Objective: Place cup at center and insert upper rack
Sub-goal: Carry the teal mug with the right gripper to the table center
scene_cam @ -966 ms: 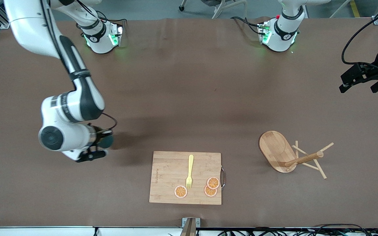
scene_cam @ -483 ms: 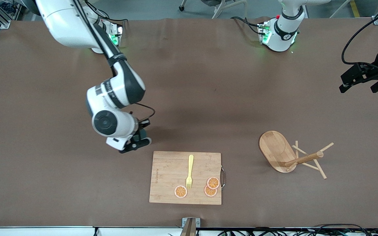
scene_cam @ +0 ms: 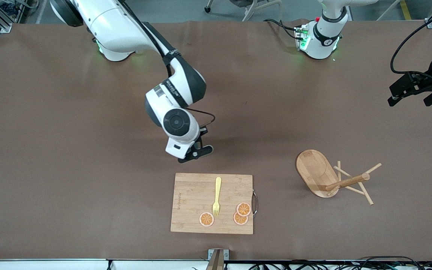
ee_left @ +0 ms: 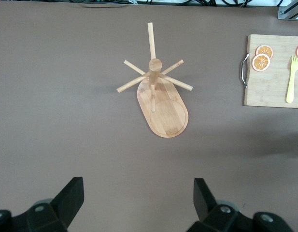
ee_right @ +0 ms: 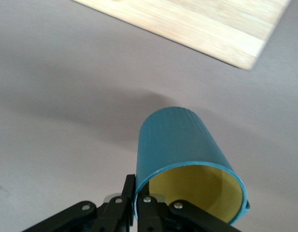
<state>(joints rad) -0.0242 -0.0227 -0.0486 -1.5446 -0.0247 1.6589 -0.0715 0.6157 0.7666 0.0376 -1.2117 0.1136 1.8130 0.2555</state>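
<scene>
Cup [ee_right: 187, 159], teal outside and yellow inside, is hanging in the air just above the brown table [scene_cam: 69, 150], close to the edge of the cutting board [scene_cam: 195, 198] that lies farther from the front camera. The right gripper [scene_cam: 195, 152] is pinching the cup's rim, with one finger inside the cup and one outside, pressed tight together on the wall. In the front view the cup is hiding under the right arm's wrist, so only the right wrist view is showing it. The cutting board is lying flat, and a yellow fork [scene_cam: 216, 196] and three orange slices [scene_cam: 240, 213] are resting on it. The upper rack [scene_cam: 332, 176], a bamboo mug tree, is standing upright on the table beside the cutting board, toward the left arm's end of the table, well apart from the board. Its oval base [ee_left: 163, 111] is lying flat and its post is pointing up, with the thin pegs branching out from it. The left gripper [scene_cam: 411, 92] is waiting in the air over the left arm's end of the table, farther from the front camera than the cutting board, with its fingers [ee_left: 66, 200] spread wide apart and holding nothing.
</scene>
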